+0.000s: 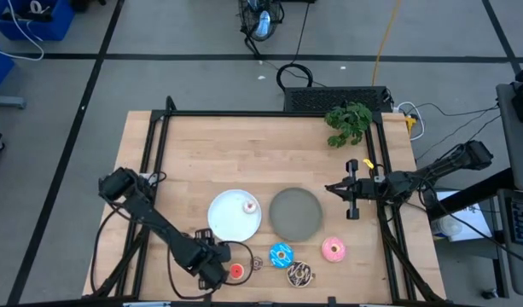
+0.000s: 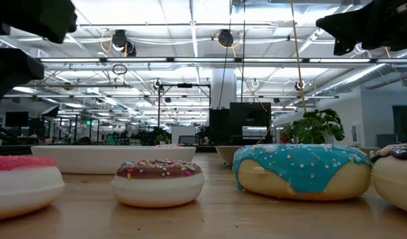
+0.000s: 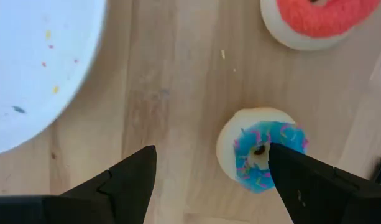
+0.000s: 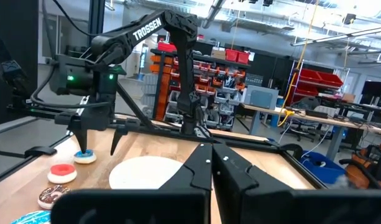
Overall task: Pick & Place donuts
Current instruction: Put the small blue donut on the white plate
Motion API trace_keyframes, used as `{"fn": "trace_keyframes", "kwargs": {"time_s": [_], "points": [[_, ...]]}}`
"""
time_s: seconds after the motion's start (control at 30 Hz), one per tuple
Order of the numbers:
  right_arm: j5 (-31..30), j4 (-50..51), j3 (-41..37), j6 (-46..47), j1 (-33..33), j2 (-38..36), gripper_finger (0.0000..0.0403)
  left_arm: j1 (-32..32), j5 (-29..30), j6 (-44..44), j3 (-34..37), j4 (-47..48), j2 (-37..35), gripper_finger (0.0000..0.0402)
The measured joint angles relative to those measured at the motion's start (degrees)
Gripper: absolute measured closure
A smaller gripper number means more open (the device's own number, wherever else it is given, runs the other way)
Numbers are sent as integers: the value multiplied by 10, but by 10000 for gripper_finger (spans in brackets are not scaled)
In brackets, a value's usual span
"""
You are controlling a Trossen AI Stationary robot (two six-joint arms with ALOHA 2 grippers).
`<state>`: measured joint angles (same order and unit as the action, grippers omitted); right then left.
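My left gripper [image 1: 212,266] points down near the table's front edge, open, just above a tiny blue donut [image 3: 258,155]. One fingertip [image 3: 283,155] stands over that donut's rim, the other over bare wood. A tiny red donut [image 3: 321,18] lies close by. The tiny pale pink donut [image 1: 249,205] rests on the white plate [image 1: 227,223]. The tiny brown donut [image 1: 257,263], blue-iced donut [image 1: 281,253], sprinkled chocolate donut [image 1: 299,274] and larger pink donut [image 1: 334,249] lie flat on the table. My right gripper [image 1: 331,188] waits shut at the table's right side, held level.
The grey plate [image 1: 295,213] sits beside the white plate at mid-table. A green plant [image 1: 348,122] stands at the far right corner. A black frame rail [image 1: 270,113] runs round the table's edges. Bare wood lies across the far half.
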<state>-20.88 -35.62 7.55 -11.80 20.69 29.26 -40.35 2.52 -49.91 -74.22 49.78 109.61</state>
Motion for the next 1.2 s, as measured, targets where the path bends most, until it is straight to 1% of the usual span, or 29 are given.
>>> {"fn": "trace_keyframes", "kwargs": {"time_s": [0.23, 0.37, 0.53, 0.73, 0.93, 1.2], "points": [[0, -1, 0, 0, 0, 0, 403, 3, 0, -1, 0, -1, 2, 101], [0, -1, 0, 0, 0, 0, 403, -2, -14, -1, 0, -1, 7, 122], [0, -1, 1, 2, 0, 0, 403, -3, -11, -4, 0, -4, 7, 153], [0, -1, 1, 2, 0, 0, 403, -5, -9, -2, 0, -10, 7, 176], [0, -1, 1, 2, 0, 0, 403, -11, -9, 7, 0, -41, 7, 183], [0, -1, 1, 2, 0, 0, 403, -14, -6, 7, 0, -40, 7, 183]]}}
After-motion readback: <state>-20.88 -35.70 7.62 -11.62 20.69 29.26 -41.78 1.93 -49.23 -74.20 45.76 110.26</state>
